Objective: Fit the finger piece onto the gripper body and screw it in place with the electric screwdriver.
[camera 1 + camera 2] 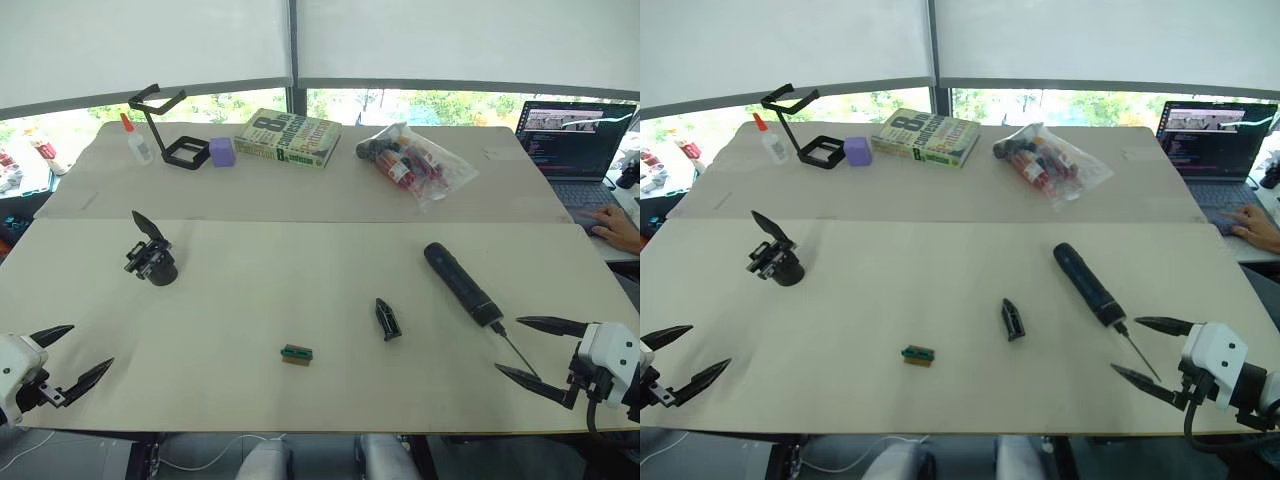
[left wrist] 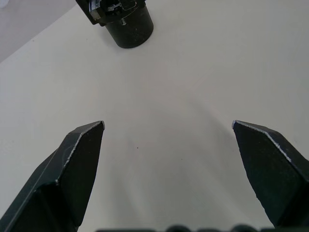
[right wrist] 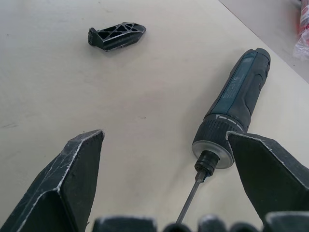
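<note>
A: Table (image 1: pixel 300 400) first, beige top. What's laid on it?

B: Screwdriver (image 1: pixel 461 283) is taken as the landmark, lying flat, thin bit pointed toward the right gripper (image 1: pixel 532 349). That gripper's fingers are spread wide, nothing pinched, bit tip seen between them in the right wrist view.

A: Left gripper?

B: Left gripper (image 1: pixel 75 356) is held far to the left of the screwdriver, at the table's near edge, fingers spread, nothing pinched.

A: Gripper body?

B: Gripper body (image 1: pixel 152 258) is set well left of the screwdriver, its pointed finger sticking up. It's also seen just beyond the left fingers (image 2: pixel 79 159).

A: Finger piece?

B: Finger piece (image 1: pixel 387 319) is laid loose just left of the screwdriver, apart from it. Small green block (image 1: pixel 296 354) further left, nearer the table's front edge.
</note>
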